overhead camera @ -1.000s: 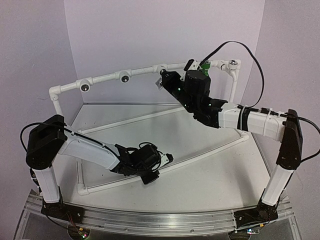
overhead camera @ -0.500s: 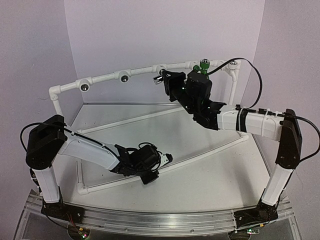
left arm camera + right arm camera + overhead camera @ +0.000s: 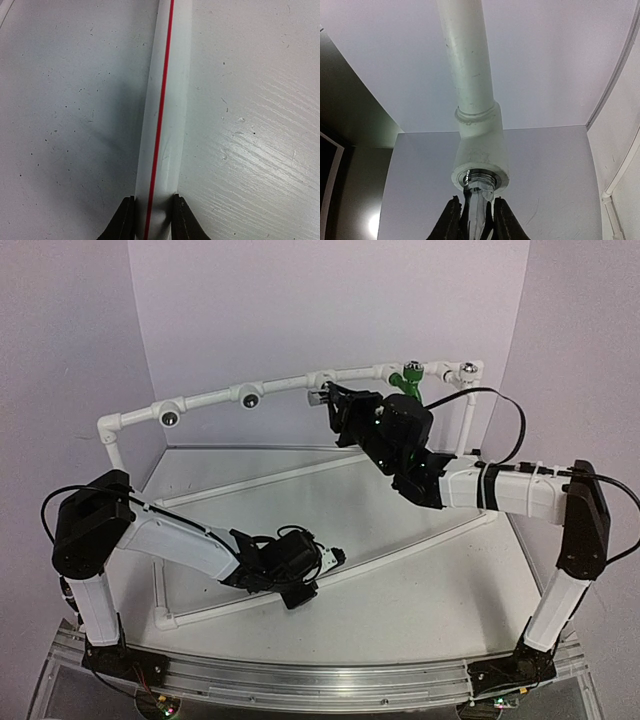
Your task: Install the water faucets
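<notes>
Top external: the right gripper (image 3: 333,405) reaches up to the raised white pipe frame (image 3: 205,400), just left of a green faucet (image 3: 408,376) seated in the rail. The left gripper (image 3: 333,558) lies low on a base pipe (image 3: 410,540).

Left wrist: its fingers (image 3: 122,220) are clamped on either side of that pipe, which carries a red stripe.

Right wrist: the fingers (image 3: 451,220) are closed on the silver faucet (image 3: 477,202), whose threaded end meets the chrome-rimmed socket (image 3: 481,176) of a tee fitting (image 3: 479,145). A tilted stem could cross-thread or jam. The slick metal may also slip in the grip under twisting.
</notes>
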Controlling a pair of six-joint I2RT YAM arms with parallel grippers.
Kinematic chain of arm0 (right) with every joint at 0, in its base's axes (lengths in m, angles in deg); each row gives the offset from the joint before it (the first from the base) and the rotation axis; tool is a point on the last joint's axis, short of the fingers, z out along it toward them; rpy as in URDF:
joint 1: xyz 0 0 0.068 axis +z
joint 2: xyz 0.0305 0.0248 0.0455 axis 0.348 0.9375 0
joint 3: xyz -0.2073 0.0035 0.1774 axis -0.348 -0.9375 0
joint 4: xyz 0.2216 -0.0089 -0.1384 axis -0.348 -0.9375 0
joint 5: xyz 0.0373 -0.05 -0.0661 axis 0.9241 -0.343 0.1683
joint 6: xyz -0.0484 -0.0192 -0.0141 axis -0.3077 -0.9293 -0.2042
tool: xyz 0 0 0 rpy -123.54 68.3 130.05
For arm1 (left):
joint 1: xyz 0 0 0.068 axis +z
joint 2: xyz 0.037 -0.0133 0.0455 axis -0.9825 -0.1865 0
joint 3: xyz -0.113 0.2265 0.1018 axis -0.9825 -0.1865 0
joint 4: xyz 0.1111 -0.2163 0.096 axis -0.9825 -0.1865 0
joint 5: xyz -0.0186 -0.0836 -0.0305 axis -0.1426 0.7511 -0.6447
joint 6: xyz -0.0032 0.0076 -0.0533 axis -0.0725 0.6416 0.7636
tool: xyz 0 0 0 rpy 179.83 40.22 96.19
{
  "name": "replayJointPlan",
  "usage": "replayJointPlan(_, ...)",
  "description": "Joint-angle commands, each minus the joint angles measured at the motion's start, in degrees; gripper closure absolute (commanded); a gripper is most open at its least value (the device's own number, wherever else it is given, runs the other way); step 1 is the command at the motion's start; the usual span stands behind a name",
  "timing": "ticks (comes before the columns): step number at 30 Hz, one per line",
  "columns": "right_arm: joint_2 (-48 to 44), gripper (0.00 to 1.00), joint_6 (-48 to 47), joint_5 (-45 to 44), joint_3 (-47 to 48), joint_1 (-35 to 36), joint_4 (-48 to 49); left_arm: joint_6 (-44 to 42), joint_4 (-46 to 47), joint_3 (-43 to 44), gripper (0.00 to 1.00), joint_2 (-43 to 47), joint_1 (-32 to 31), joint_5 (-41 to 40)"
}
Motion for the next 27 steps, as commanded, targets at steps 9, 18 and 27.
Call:
replayJointPlan(9,-3.0,0.6,-8.9,-11.5,-6.0,-3.8,-2.0,1.0,-5.4,-1.2,1.0,-3.9,-3.4,9.6)
replayJointPlan(18,-6.5,0.15,-14.2,-10.9,-8.2,-2.0,-1.3,0.7,-5.6,-1.0,1.0,-4.2,-3.3,9.6)
replayJointPlan(27,-15.0,0.02,-20.8,-13.4,-17.0,2.4,2.1,0.6,-5.6,-0.8,1.0,-4.7,-3.2,10.0)
